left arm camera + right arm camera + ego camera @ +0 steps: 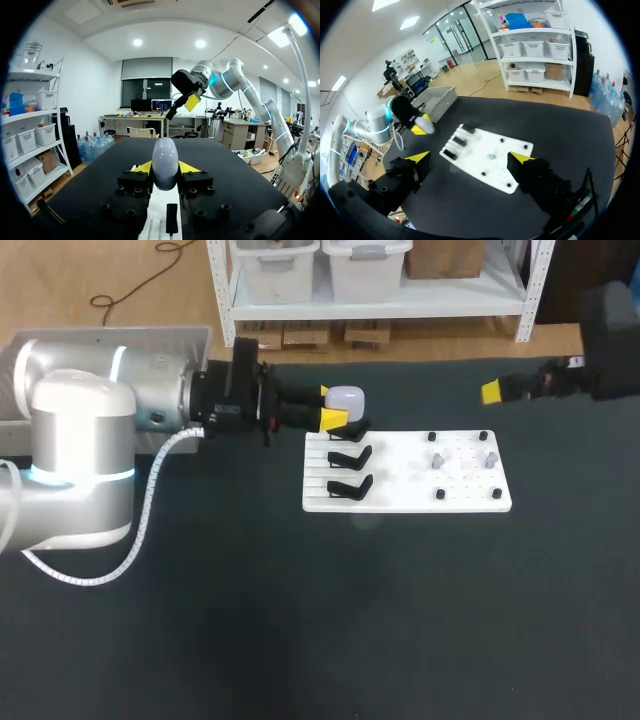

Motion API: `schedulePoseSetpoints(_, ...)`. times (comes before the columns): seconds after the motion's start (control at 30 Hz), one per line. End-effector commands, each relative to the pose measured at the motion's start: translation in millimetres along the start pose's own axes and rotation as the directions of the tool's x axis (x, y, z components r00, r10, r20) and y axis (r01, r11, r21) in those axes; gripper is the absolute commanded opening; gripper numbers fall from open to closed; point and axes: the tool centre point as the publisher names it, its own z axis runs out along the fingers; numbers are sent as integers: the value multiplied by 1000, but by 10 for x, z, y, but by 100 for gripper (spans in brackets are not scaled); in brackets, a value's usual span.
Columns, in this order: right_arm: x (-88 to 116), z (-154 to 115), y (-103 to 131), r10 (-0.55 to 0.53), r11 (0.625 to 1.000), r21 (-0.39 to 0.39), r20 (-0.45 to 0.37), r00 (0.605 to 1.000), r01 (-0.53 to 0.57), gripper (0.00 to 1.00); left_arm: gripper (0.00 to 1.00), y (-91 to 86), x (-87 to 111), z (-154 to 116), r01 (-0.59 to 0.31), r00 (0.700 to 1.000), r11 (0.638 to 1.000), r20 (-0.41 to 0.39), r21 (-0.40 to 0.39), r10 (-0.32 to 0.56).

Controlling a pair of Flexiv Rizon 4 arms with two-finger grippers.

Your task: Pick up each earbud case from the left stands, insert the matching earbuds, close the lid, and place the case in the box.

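- Our left tool (165, 168) clasps a pale, egg-shaped earbud case (165, 161) between its two yellow-tipped fingers, one pressing on each side. The case lies on its side, and its rounded end points forward past the fingertips.
- Under the tool we see a white board (159, 210) with a black stand (171, 224) on it.
- The dark tabletop (95, 180) stretches ahead of the tool.
- Well ahead of the tool and higher up, our right arm (235, 80) hangs over the tabletop, its right tool (190, 102) showing a yellow tip.
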Motion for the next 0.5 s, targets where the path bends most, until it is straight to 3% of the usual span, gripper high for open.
schedulePoseSetpoints(0.03,123,80,88,3,1000,-23,-26,1000,-4,100,0,17,25,10,-3,1000,1000,4,13,3)
schedulePoseSetpoints(0.17,211,211,234,7,998,-61,-53,999,-10,100,0,4,43,13,-3,1000,999,5,38,2)
schedulePoseSetpoints(0.37,190,262,509,8,993,-121,-44,999,-13,100,0,-2,31,15,-12,1000,997,1,70,12)
schedulePoseSetpoints(0.5,209,342,655,-19,994,-113,-67,998,11,100,0,0,43,21,-10,1000,995,5,95,10)
